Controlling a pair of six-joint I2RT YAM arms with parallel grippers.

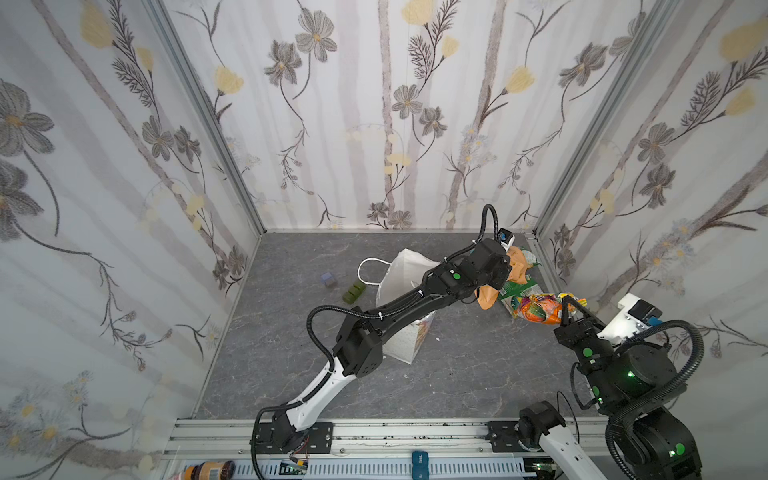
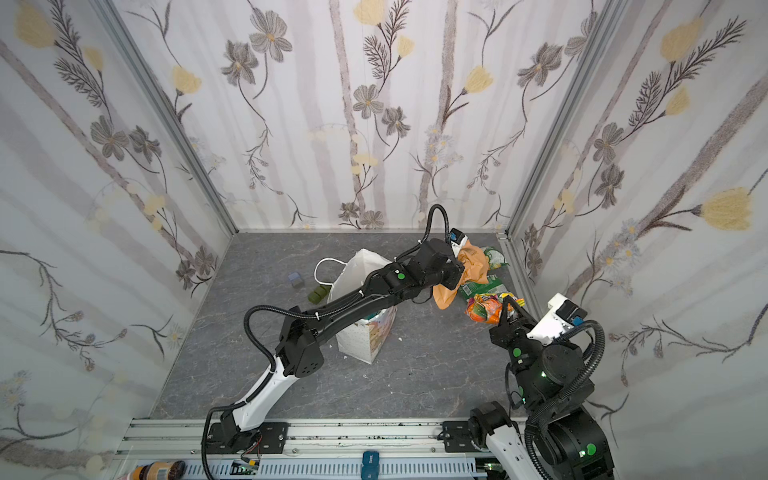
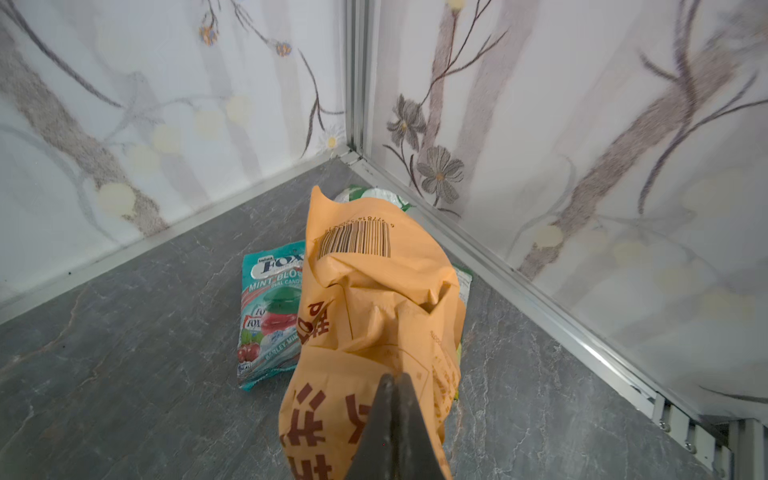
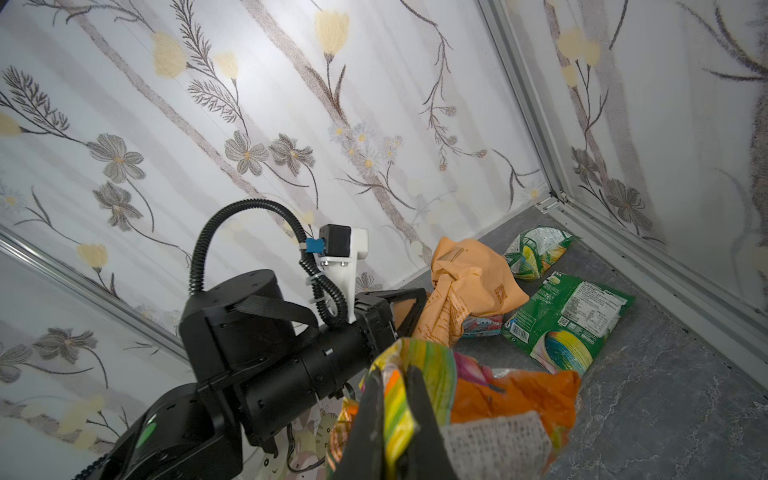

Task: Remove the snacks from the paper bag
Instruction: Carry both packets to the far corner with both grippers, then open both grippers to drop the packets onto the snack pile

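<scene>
The white paper bag [image 1: 401, 270] stands mid-floor under my left forearm, its printed lower side [image 2: 376, 332] showing. My left gripper [image 3: 392, 377] reaches across to the back right corner, shut on a crumpled tan-orange snack packet [image 3: 374, 291] held over a teal mint packet [image 3: 270, 307]. My right gripper [image 4: 392, 374] is shut on the edge of an orange and yellow snack packet [image 1: 538, 309], close to the right wall. Two green packets [image 4: 569, 320] [image 4: 534, 253] lie on the floor in that corner. The inside of the bag is hidden.
A small blue block [image 1: 328, 280] and a dark green block [image 1: 354, 291] lie left of the bag, beside its cord handle [image 1: 365, 270]. Flowered walls close in the back and both sides. A metal rail [image 1: 415, 432] runs along the front.
</scene>
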